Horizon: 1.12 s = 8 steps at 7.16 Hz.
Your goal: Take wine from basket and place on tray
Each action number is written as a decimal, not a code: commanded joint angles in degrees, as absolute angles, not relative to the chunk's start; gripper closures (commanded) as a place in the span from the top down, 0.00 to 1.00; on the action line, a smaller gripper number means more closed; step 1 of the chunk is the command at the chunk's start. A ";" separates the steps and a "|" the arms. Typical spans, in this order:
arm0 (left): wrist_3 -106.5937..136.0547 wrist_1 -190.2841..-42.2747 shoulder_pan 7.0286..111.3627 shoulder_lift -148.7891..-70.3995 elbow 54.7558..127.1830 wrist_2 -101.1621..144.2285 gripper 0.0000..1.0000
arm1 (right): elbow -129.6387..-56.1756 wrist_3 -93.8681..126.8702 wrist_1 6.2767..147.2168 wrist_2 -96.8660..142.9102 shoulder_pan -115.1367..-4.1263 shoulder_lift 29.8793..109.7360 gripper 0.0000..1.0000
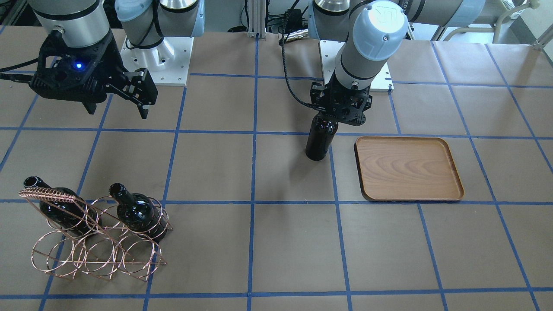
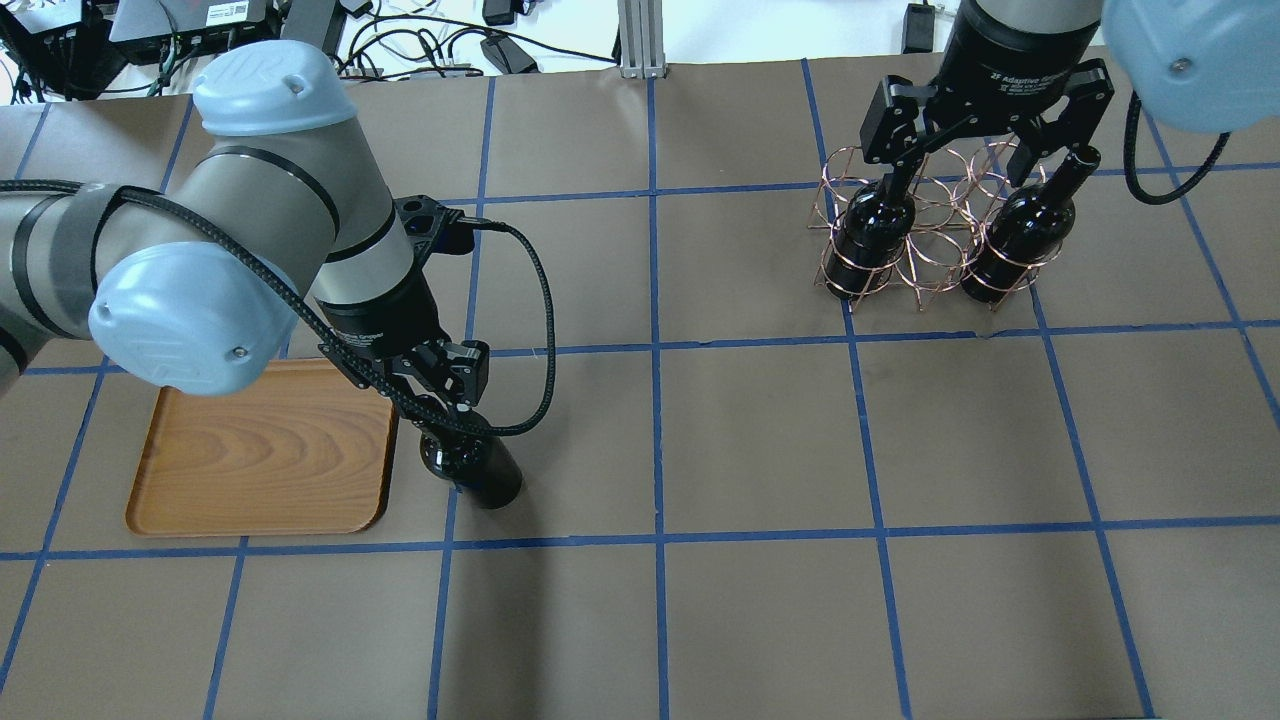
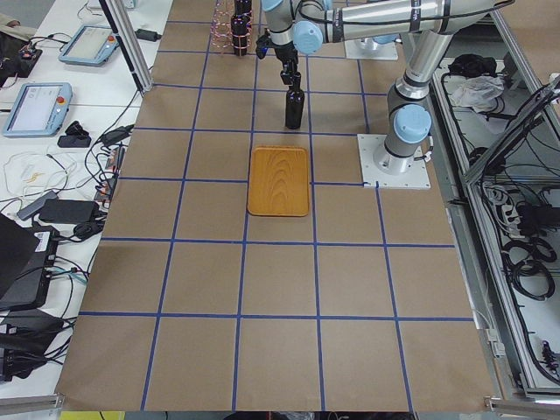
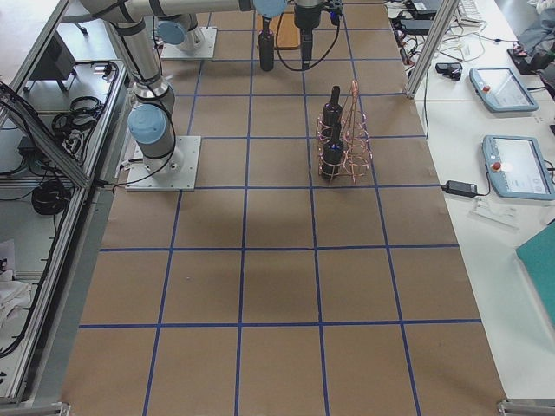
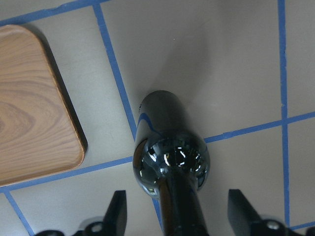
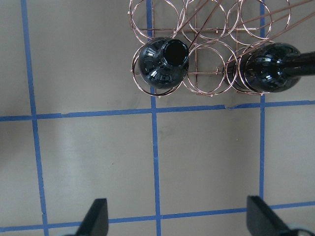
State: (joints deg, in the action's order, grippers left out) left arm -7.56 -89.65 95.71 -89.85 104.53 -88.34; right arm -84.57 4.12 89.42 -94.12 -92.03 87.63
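I see bright, even overhead light, soft shadows on the table point(image 1: 293, 242), and small glare spots on the wine point(image 5: 170, 157); focus is sharp.

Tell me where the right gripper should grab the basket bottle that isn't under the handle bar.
Probably the neck, approached from above on the robot's side. The bottle stands nearly upright, so its neck juts free of the loops of the basket, while wire rings cage its body. The right gripper hangs open above it.

I'm working in a robotics lab: my table point(image 1: 293, 242) is papered brown and gridded with blue tape point(image 1: 253, 172), teach pendants point(image 4: 499, 89) sit past its operator-side edge, cables point(image 2: 400, 55) tangle beyond.
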 commanded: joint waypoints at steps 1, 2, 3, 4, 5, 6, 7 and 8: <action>-7.56 -89.74 95.71 -89.91 104.50 -88.24 0.52 | -84.20 4.92 89.30 -91.60 -91.93 87.54 1.00; -7.56 -89.74 95.71 -90.00 104.41 -88.24 0.42 | -84.20 7.36 88.95 -89.84 -92.02 87.63 1.00; -7.56 -89.74 95.63 -90.00 104.33 -88.24 0.07 | -84.11 8.51 89.12 -89.74 -92.11 87.71 1.00; -7.38 -89.82 95.71 -90.44 104.24 -88.33 0.00 | -84.11 8.53 89.03 -90.00 -92.20 87.71 1.00; -7.30 -90.78 95.63 -90.44 103.72 -88.68 0.00 | -84.11 8.53 89.03 -89.91 -92.20 87.71 1.00; -7.29 -90.79 95.63 -90.53 103.45 -88.68 0.00 | -84.20 8.53 88.95 -89.83 -92.20 87.71 1.00; -7.56 -90.88 95.62 -90.53 103.01 -88.86 0.00 | -84.20 8.53 88.95 -90.00 -92.20 87.71 1.00; -7.65 -92.71 95.62 -90.53 100.83 -89.99 0.00 | -84.29 8.44 89.12 -90.00 -92.20 87.71 1.00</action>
